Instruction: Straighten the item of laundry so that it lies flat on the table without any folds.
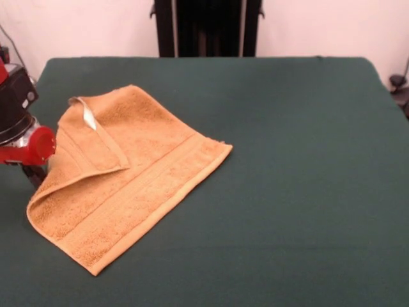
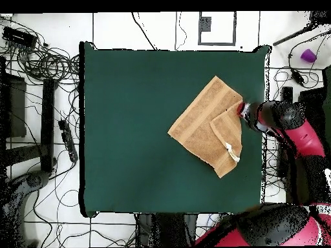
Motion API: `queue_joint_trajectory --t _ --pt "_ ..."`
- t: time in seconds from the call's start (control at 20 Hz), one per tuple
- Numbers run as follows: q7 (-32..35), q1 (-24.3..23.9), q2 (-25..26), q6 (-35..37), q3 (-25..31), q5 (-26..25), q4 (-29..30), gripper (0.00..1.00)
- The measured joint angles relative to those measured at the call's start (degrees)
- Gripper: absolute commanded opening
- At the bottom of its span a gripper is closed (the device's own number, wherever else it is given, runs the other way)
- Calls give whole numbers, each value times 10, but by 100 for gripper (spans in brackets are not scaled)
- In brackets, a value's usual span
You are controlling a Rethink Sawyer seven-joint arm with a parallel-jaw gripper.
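Even, soft light covers the table [image 1: 287,192] in both views, without glare or hard shadows. The towel [image 1: 121,185] casts only a faint shadow along its edges.

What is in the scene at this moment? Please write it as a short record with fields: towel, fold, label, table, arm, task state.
towel: orange-yellow towel lying toward one side of the table, set at a slant
fold: one corner flap is turned over onto the towel
label: small white label showing on the flap
table: dark green table
arm: red and black arm beside the towel's edge; gripper state not visible
task state: not flat yet
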Motion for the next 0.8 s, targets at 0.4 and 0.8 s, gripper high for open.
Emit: queue_joint_trajectory --t 0.4,0.8 --pt "1 6 -24 3 -4 13 34 0" --pt "1 -11 -102 107 -2 13 78 0"
